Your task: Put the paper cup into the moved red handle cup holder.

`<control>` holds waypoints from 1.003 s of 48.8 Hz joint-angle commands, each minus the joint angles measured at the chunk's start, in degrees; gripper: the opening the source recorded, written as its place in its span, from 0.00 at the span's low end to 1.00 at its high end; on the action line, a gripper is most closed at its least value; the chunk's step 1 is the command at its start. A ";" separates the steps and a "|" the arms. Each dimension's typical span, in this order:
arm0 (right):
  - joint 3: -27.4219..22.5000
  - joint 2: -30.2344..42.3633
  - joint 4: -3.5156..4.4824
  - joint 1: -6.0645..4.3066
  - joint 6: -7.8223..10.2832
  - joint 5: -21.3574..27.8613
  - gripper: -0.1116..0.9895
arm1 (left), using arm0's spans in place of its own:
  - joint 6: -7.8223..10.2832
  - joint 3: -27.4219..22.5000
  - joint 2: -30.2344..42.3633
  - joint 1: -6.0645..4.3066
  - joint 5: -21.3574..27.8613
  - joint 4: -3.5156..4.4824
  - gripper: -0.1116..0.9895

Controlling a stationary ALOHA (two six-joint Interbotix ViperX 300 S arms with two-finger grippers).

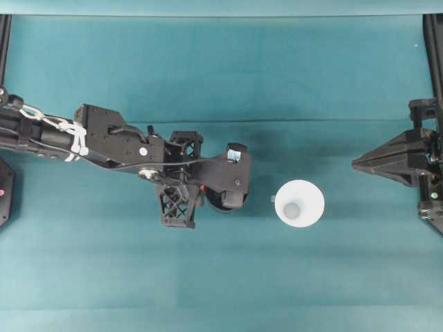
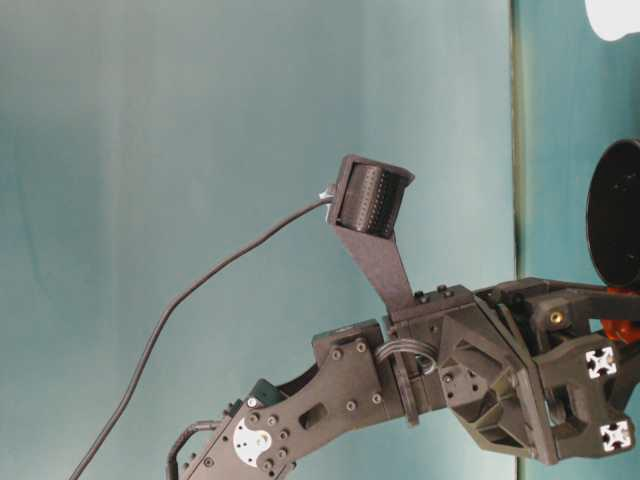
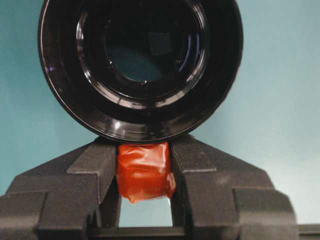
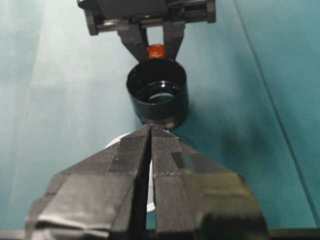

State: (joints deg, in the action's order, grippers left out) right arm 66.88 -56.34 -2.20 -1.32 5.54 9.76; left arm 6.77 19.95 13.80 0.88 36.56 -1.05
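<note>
The red handle cup holder [image 3: 140,65] is a glossy black round cup, mouth up and empty. My left gripper [image 3: 145,150] is shut on its red handle [image 3: 145,172], near the middle of the table. From overhead, the holder [image 1: 220,205] is mostly hidden under my left gripper [image 1: 201,187] and its camera mount. The white paper cup [image 1: 300,203] stands upright just right of the holder, apart from it. My right gripper [image 1: 355,164] is shut and empty, further right of the cup. In the right wrist view, its gripper [image 4: 151,129] points at the holder [image 4: 157,95] and hides most of the cup [image 4: 116,142].
The teal cloth table [image 1: 221,76] has open room at the back and front. Black frame posts stand at the far left [image 1: 4,41] and far right [image 1: 435,48] edges. The left arm [image 1: 104,138] lies across the left half.
</note>
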 commanded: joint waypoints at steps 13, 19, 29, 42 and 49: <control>-0.44 0.26 -0.18 0.00 0.53 -0.26 0.02 | -0.26 -0.26 -0.35 -0.09 -0.44 -0.18 0.35; -0.44 0.26 -0.18 0.00 0.53 -0.26 0.02 | -0.53 -0.26 -0.35 -0.09 -0.35 -0.18 0.35; -0.44 0.18 -0.18 0.00 0.53 -0.18 0.02 | -0.70 -0.26 -0.35 -0.09 -0.35 -0.18 0.48; -0.44 0.18 -0.18 0.00 0.53 -0.26 0.02 | -0.53 -0.26 -0.35 -0.09 -0.62 -0.18 0.98; -0.44 0.18 -0.18 0.00 0.53 -0.26 0.02 | -0.53 -0.35 -0.35 -0.09 -0.79 -0.18 0.97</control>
State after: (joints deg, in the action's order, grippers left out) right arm 66.97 -56.43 -2.20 -1.32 5.54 9.76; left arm 6.15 19.95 13.80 0.88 36.12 -1.14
